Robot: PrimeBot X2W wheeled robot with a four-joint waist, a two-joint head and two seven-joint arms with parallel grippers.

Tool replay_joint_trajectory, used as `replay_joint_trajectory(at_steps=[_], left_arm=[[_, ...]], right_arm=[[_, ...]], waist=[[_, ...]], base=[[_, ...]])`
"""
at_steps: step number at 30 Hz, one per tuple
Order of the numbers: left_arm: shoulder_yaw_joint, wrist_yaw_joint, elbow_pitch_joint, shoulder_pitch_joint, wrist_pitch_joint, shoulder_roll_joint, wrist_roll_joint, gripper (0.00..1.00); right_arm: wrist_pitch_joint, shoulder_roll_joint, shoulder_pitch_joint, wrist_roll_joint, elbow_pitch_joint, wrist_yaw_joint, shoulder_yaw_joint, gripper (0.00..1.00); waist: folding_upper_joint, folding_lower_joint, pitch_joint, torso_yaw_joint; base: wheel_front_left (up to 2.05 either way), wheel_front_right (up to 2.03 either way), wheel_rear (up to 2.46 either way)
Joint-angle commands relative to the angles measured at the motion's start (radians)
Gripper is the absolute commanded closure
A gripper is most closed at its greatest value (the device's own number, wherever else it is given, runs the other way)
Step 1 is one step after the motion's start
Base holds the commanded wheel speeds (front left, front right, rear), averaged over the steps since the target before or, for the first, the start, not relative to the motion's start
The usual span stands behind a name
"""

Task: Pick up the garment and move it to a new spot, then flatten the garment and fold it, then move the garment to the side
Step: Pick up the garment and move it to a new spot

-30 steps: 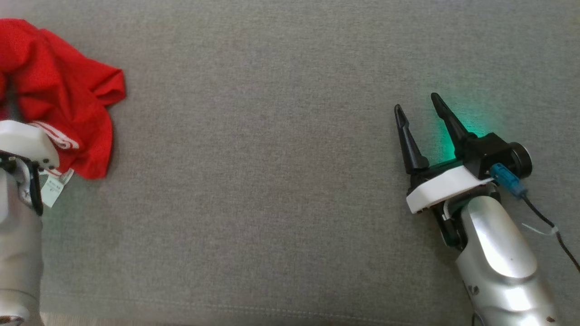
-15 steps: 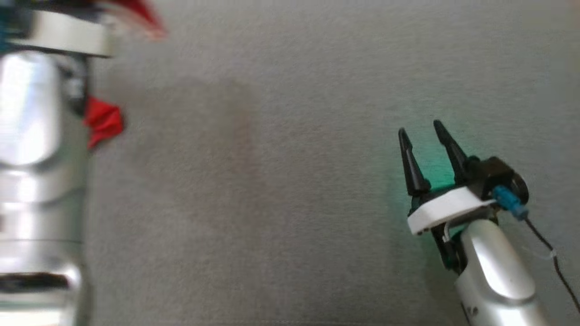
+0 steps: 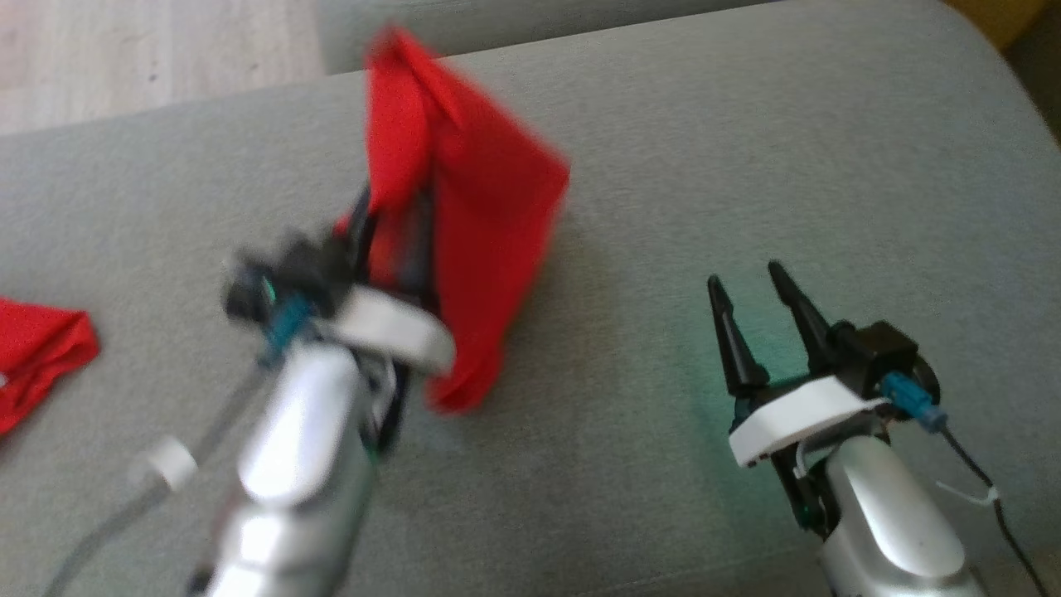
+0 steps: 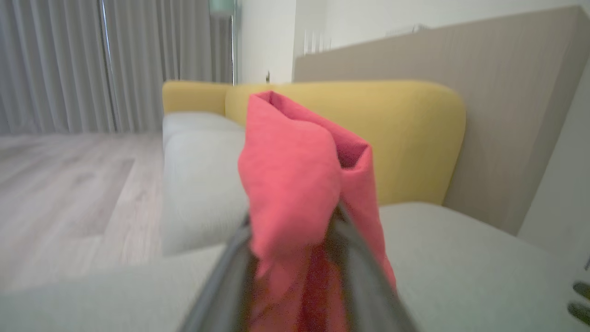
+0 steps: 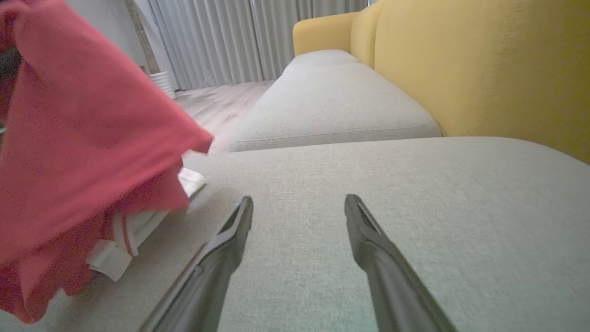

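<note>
Red garment (image 3: 481,215) off the seat, raised over the left half of the grey seat cushion (image 3: 663,166), roughly midway between near and far edges. Heavily motion-blurred. Long axis near-to-far in the head view: folded peak aimed at the cushion's far edge and leaning slightly left, lower end hanging just beside the left wrist. From the left wrist, same garment (image 4: 290,175) standing upright above the fingers, open fold at the top, yellow backrest (image 4: 415,138) behind. From the right wrist, garment (image 5: 83,138) hanging as a broad sheet at far left, white striped trim (image 5: 138,226) at its lower edge close over the cushion (image 5: 368,175).

Left gripper (image 3: 390,224) under the garment, fabric lying over and between the two dark fingers (image 4: 364,276). Fingers partly open and loosening.

Right gripper (image 3: 744,275) over the cushion's near right part, well apart from the garment, fingers spread wide with nothing between them (image 5: 299,199). Green glow (image 3: 787,340) on the fabric beside it. Blue connector (image 3: 908,398) on the wrist.

Separate patch of red cloth (image 3: 41,348) flat on the cushion at the left edge; not part of the same garment.

Wooden floor (image 3: 149,50) beyond the far left corner. Second grey cushion (image 5: 332,106) ahead, grey curtains (image 4: 55,64) behind.
</note>
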Motion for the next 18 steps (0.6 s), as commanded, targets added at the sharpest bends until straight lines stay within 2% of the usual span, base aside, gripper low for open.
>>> replay_joint_trajectory(at_steps=[1, 4, 8, 15, 18], left_arm=[[0.018, 0.015, -0.019, 0.004, -0.004, 0.021, -0.01, 0.0], [0.002, 0.062, 0.022, 0.093, -0.004, 0.02, -0.035, 0.0], [0.033, 0.082, 0.047, 0.182, -0.004, 0.027, 0.006, 0.0], [0.176, 0.116, -0.075, 0.352, -0.004, 0.077, 0.075, 0.0], [0.226, 0.118, -0.136, 0.437, -0.004, 0.076, 0.097, 0.0]], right_arm=[[-0.011, 0.011, -0.008, 0.009, -0.025, -0.001, 0.024, 0.0], [-0.011, 0.011, -0.006, 0.013, -0.022, -0.001, 0.021, 0.0], [-0.011, 0.011, 0.008, 0.011, -0.031, -0.001, 0.001, 0.0], [-0.011, 0.011, 0.056, 0.013, -0.047, -0.001, -0.025, 0.0], [-0.011, 0.011, 0.079, 0.013, -0.047, -0.001, -0.031, 0.0]], waist=[[0.0, 0.0001, -0.013, -0.022], [0.0, 0.0001, -0.021, -0.024], [0.0, 0.0001, -0.035, 0.002], [0.0, 0.0001, -0.1, 0.064], [0.0, 0.0001, -0.123, 0.082]], base=[[0.0, 0.0, 0.0], [0.0, 0.0, 0.0], [0.0, 0.0, 0.0], [0.0, 0.0, 0.0], [0.0, 0.0, 0.0]])
